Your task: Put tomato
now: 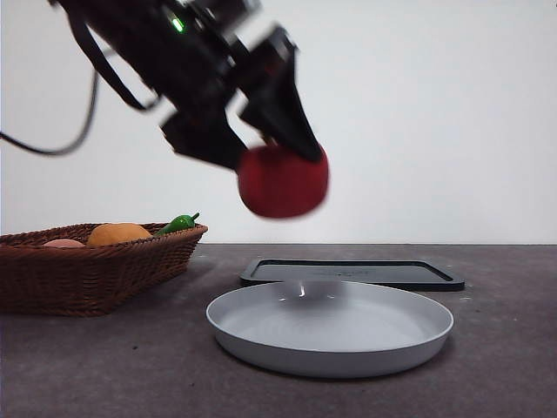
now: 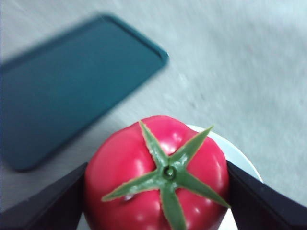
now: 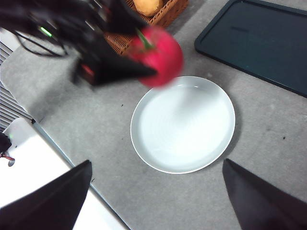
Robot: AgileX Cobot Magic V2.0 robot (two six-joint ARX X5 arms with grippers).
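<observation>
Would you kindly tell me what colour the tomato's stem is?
Green, star-shaped, on the red tomato; clearest in the left wrist view.

Evenly, softly lit; motion-blurred around the tomato [image 1: 284, 181] between the jaws; faint glare on the plate [image 1: 261, 335].

The grey surface [image 1: 104, 366] carries a white plate [image 1: 330, 327] below the left pincer [image 1: 278, 161], a dark tray [image 1: 352, 273] beyond, and a wicker basket [image 1: 91, 270] beside.

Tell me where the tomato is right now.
The tomato is in the air, clamped in the left gripper, above the white plate; in the front view it hangs right of the basket and higher than the dark tray.
</observation>
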